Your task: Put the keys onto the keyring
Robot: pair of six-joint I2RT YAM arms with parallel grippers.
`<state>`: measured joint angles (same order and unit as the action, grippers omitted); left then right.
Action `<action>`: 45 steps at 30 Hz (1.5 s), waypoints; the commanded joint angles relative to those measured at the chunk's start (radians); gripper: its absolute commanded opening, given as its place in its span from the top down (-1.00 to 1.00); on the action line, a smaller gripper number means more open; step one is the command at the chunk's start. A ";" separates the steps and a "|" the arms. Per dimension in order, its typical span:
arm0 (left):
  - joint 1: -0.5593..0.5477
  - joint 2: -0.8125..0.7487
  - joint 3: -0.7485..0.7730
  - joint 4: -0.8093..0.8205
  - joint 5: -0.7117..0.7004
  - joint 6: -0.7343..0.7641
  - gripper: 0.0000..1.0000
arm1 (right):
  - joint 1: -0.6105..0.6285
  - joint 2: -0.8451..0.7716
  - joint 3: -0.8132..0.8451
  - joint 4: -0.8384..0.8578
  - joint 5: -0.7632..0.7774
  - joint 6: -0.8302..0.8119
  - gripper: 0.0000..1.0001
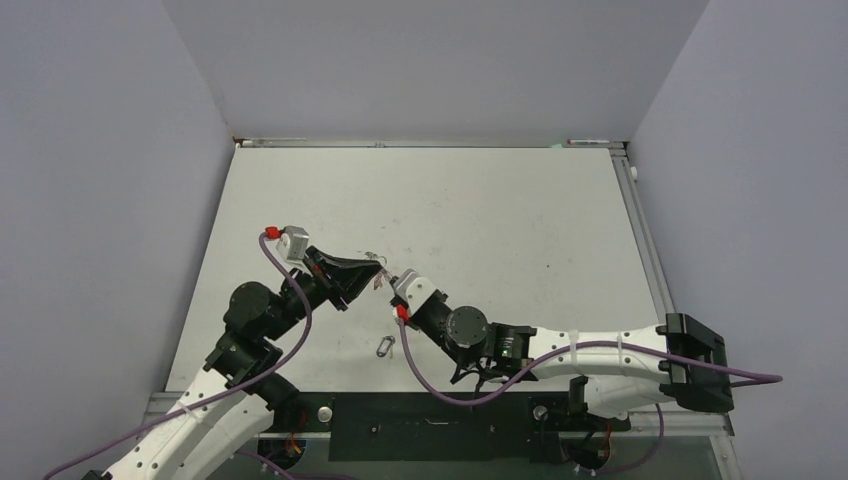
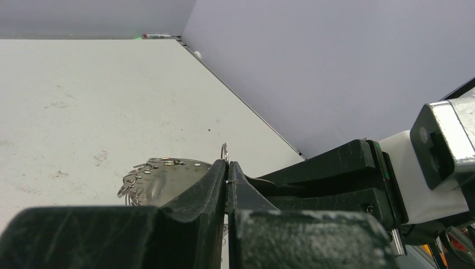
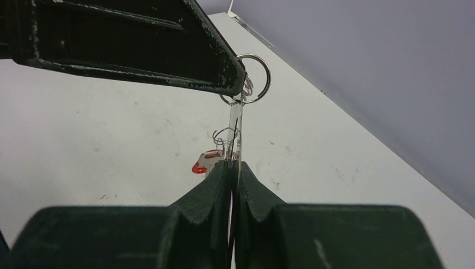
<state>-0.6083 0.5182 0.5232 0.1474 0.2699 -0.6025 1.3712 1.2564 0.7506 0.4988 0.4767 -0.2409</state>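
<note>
Plainly little is done yet: a red tag hangs on the keyring, but the key with the grey tag lies on the bench (image 1: 500, 210), so picking it up and threading it is still left. Both claws hold the keyring (image 2: 162, 178) off the bench between them. The left claw (image 2: 227, 170) is closed on a small split ring (image 3: 255, 78) at its rim, and the right claw (image 3: 232, 171) is pinched shut on its thin edge by a red tag (image 3: 203, 164). The key sits apart from both claws, nearer the arms' bases, just beside the right arm.
</note>
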 commanded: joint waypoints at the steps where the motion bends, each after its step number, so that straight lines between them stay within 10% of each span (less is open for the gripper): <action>1: -0.007 0.007 0.011 0.074 -0.017 -0.004 1.00 | 0.016 0.024 0.065 0.019 0.080 0.025 0.90; 45: -0.007 0.164 0.352 -0.485 0.124 0.084 1.00 | 0.018 -0.068 0.046 -0.094 0.135 -0.139 0.89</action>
<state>-0.6136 0.6655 0.7818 -0.2512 0.3210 -0.5518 1.3918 1.2423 0.7803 0.3897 0.6128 -0.3416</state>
